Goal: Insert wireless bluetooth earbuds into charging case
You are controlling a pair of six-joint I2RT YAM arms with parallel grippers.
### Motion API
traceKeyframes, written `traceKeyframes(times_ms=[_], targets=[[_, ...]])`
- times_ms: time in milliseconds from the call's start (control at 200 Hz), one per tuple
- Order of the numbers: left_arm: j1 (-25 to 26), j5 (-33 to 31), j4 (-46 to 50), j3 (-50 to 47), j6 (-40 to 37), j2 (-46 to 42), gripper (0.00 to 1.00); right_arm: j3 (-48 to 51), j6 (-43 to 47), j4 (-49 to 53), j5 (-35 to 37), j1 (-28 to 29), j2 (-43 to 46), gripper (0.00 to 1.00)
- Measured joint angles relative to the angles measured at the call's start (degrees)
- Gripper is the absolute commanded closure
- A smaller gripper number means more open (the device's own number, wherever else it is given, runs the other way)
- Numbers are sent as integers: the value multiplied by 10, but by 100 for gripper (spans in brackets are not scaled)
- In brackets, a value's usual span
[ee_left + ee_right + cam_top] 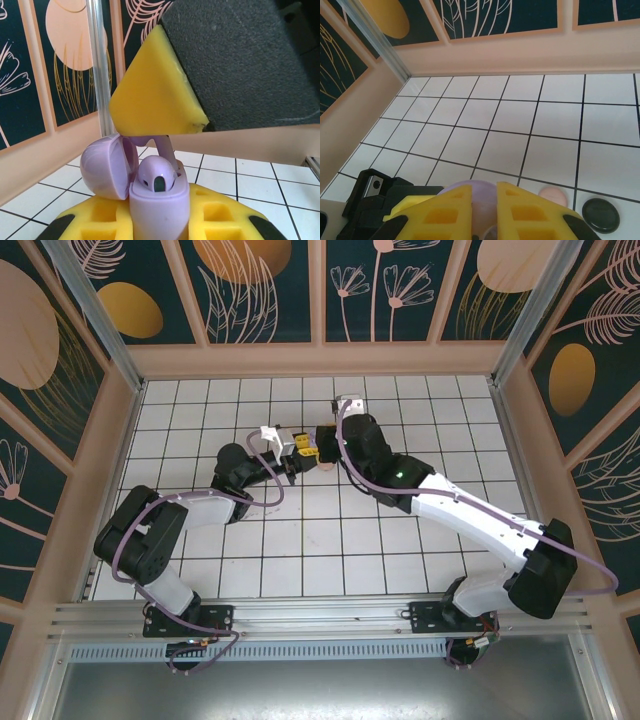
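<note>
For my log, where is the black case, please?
The black case lies on the tiles, lower right in the right wrist view, beside the pink case.

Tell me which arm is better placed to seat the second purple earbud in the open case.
Right. The right tool appears to hold the purple earbud, stem pointing down into the open purple case, beside the seated earbud. The left tool is busy clamping the case.

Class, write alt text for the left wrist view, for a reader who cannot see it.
An open lilac plastic charging case stands between two yellow foam fingers, its round lid swung left and a small purple earbud seated inside. Another yellow foam finger on a black mount hangs just above it, over a white tiled floor.
</note>
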State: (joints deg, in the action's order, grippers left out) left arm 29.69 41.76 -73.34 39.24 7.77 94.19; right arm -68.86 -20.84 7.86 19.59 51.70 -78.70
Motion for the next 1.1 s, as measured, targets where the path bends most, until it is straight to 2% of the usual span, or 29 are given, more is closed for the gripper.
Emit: traceKeyframes(times_ms=[380, 576, 751, 861, 1101], targets=[[2, -7, 3, 0, 0, -2, 100, 15, -55, 0, 44, 17, 1, 83], [2, -11, -1, 0, 2, -3, 100, 5, -74, 17, 43, 12, 1, 57], [3, -20, -18, 1, 2, -6, 100, -29, -82, 55, 2, -7, 3, 35], [3, -19, -27, 1, 2, -9, 100, -32, -81, 60, -30, -19, 25, 29], [3, -19, -32, 1, 2, -12, 100, -33, -85, 68, -63, -59, 105, 29]])
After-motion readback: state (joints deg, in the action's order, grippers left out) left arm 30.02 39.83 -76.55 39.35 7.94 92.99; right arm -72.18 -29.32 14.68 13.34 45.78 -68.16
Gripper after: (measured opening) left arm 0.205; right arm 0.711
